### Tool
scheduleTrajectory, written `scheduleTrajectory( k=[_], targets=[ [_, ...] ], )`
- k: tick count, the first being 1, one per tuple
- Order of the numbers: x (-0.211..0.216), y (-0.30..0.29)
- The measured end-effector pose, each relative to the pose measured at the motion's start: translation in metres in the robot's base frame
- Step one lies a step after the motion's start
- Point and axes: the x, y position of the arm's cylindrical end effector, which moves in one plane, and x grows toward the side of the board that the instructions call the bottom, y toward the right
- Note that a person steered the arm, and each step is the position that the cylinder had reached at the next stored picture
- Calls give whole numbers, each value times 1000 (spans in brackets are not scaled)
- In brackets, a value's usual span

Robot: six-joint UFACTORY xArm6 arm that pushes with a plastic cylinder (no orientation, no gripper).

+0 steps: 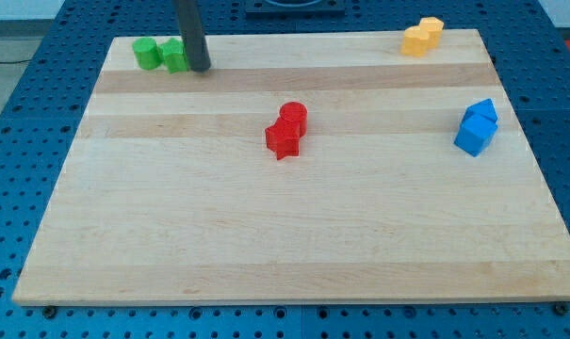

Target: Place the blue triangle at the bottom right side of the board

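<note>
Two blue blocks touch at the view's right edge of the wooden board (294, 235): the upper one (484, 112) looks like the blue triangle, the lower one (473, 135) is a blue cube-like block. My tip (200, 68) is at the view's top left, touching the right side of the green blocks, far from the blue pair.
Two green blocks (161, 54) sit at the top left corner. Two yellow blocks (422, 37) sit at the top right. A red cylinder (293, 117) and a red star-like block (283, 140) touch near the board's middle.
</note>
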Motion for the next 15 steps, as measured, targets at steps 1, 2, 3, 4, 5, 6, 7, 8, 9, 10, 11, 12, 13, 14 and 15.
scheduleTrajectory(
  k=[1,2,3,4,5,6,7,8,9,10,11,12,13,14,15],
  targets=[
    [16,96],
    [21,195],
    [21,295],
    [28,373],
    [48,380],
    [68,380],
    [89,380],
    [108,380],
    [126,373],
    [146,368],
    [161,368],
    [157,368],
    [136,390],
    [138,445],
    [148,444]
  ],
)
